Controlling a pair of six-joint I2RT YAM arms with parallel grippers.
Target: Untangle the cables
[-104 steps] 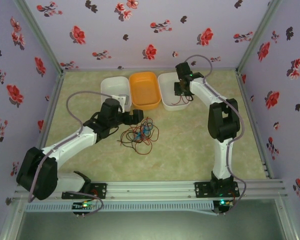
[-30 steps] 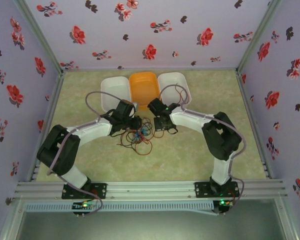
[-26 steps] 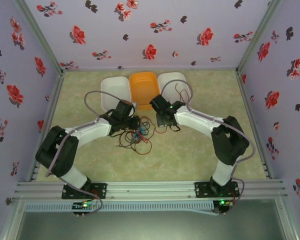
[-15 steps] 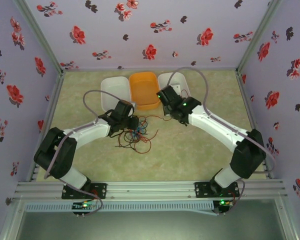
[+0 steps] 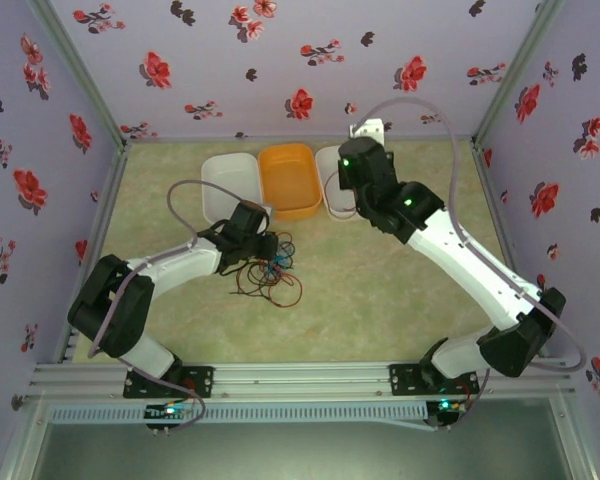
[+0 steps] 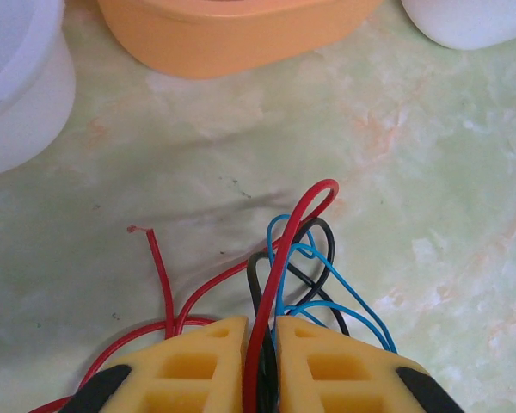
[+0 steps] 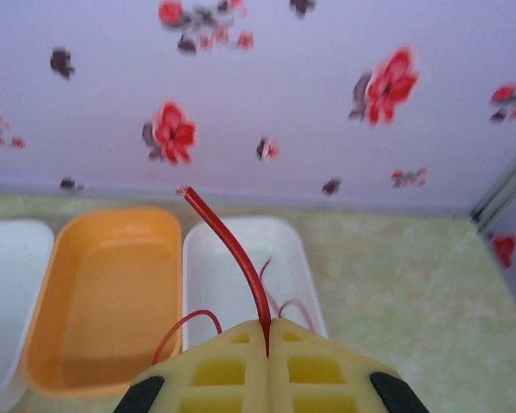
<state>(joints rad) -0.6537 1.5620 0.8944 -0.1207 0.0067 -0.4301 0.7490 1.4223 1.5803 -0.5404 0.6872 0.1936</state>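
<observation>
- On the left, the left jaws are down at the bench (image 5: 410,300), clenched on a red cable (image 6: 285,249) that runs up between them and loops over just ahead.
- A black cable (image 6: 254,280) and a blue cable (image 6: 344,308) curl out of the same spot and cross that red loop. The black one looks pinched in there too, though we cannot be sure.
- From above, we see the tangle of cables (image 5: 272,278) lying on the bench in front of the orange tub (image 5: 287,182), with the left jaws at its far edge.
- Over to the right: the right jaws are raised above the right white tub (image 7: 211,275), clamped shut on a red wire (image 7: 241,254) whose free end sticks up past the tips.
- More red loops show below those jaws, over the tub. Whether they hang or lie inside it, we cannot tell.
- The left white tub (image 5: 225,185) sits just beside the orange one.
</observation>
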